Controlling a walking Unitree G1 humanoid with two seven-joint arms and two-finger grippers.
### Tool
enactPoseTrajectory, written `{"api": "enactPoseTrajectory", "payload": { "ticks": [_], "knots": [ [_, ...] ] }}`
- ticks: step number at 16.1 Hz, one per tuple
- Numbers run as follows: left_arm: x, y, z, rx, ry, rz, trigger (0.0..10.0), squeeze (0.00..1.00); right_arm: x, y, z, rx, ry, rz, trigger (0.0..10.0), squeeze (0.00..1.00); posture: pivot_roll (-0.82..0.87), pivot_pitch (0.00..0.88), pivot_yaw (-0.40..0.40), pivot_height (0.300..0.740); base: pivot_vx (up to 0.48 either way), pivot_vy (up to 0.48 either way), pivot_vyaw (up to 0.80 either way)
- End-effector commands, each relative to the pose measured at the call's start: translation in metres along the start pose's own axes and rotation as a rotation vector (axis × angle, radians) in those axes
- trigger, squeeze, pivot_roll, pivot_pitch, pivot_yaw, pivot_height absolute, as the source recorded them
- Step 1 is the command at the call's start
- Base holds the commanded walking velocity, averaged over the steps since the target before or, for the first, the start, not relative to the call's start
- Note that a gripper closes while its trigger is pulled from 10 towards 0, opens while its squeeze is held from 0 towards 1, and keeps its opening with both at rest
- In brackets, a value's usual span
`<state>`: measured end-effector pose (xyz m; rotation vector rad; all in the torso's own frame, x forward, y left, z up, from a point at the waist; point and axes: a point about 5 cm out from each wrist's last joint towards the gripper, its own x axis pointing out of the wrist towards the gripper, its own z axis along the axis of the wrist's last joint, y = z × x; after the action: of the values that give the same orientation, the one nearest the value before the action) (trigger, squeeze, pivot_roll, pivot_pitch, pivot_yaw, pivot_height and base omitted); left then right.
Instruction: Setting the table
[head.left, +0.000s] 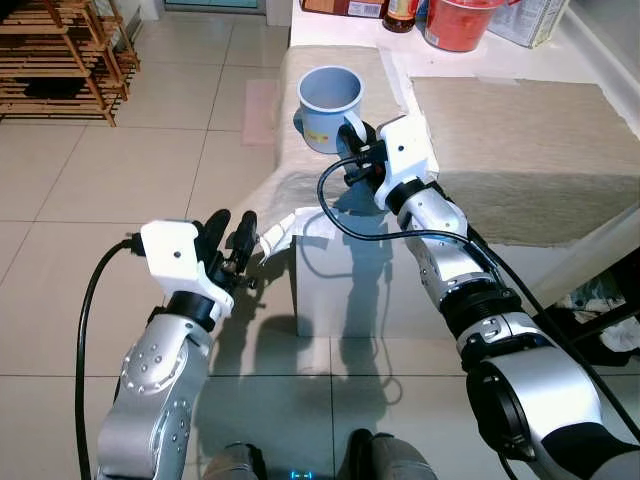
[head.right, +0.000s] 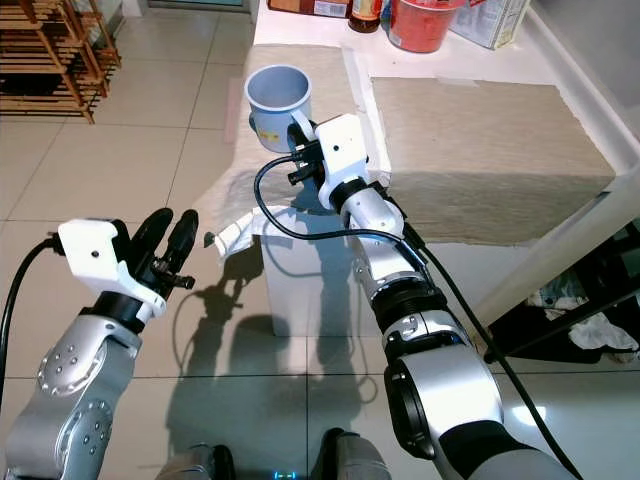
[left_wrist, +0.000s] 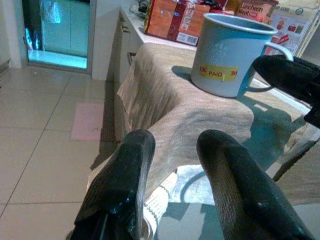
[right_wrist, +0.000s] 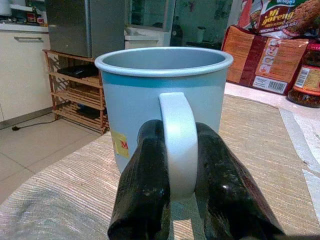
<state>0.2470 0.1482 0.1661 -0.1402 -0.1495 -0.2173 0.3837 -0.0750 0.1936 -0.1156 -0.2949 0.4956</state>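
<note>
While right gripper (right_wrist: 172, 197) clamps mug (head.left: 330, 106) handle on beige cloth (head.left: 520, 150), left gripper (head.left: 232, 240) spread apart, red tub (head.left: 458, 22) behind.

Standing on pale glossy floor tiles (head.left: 200, 120), catching light and holding hard shadows beneath. Keeping a slatted wooden rack (head.left: 60, 55) off to the left, with dark items on its shelves. Showing a glass door (left_wrist: 57, 32) glowing bluish beyond, beside white cabinets (left_wrist: 122, 42). Lying near the surface's foot, a small pink mat (left_wrist: 90, 121).
</note>
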Motion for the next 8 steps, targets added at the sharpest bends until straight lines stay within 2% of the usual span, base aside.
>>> {"api": "enactPoseTrajectory", "payload": {
  "ticks": [1,4,5,6,7,8],
  "knots": [
    [0.002,-0.001,-0.002,0.013,0.012,-0.006,10.0,0.00,0.004,-0.004,0.010,0.005,-0.046,-0.025,0.0,0.00,-0.02,0.150,-0.040,0.740,0.000,0.000,0.00],
    [0.005,0.003,-0.003,0.019,0.012,0.002,10.0,0.00,0.004,-0.011,0.014,0.028,-0.080,-0.086,0.0,0.00,-0.02,0.131,-0.034,0.740,0.000,0.000,0.00],
    [0.006,0.004,-0.003,0.027,0.009,0.007,10.0,0.00,0.003,-0.014,0.018,0.072,-0.112,-0.103,1.1,0.00,-0.02,0.129,-0.032,0.740,0.000,0.000,0.00],
    [0.007,0.005,-0.003,0.027,0.005,0.014,10.0,0.00,0.003,-0.016,0.022,0.131,-0.148,-0.116,3.6,0.00,-0.02,0.120,-0.033,0.740,0.000,0.000,0.00],
    [0.006,0.011,-0.004,0.031,-0.002,0.045,10.0,0.00,0.001,-0.019,0.030,0.243,-0.214,-0.119,10.0,0.00,-0.02,0.112,-0.034,0.740,0.000,0.000,0.00],
    [0.003,0.022,-0.008,0.028,0.004,0.100,10.0,0.00,-0.004,-0.018,0.041,0.340,-0.299,-0.080,10.0,0.00,-0.01,0.100,-0.026,0.740,0.000,0.000,0.00]
  ]
}}
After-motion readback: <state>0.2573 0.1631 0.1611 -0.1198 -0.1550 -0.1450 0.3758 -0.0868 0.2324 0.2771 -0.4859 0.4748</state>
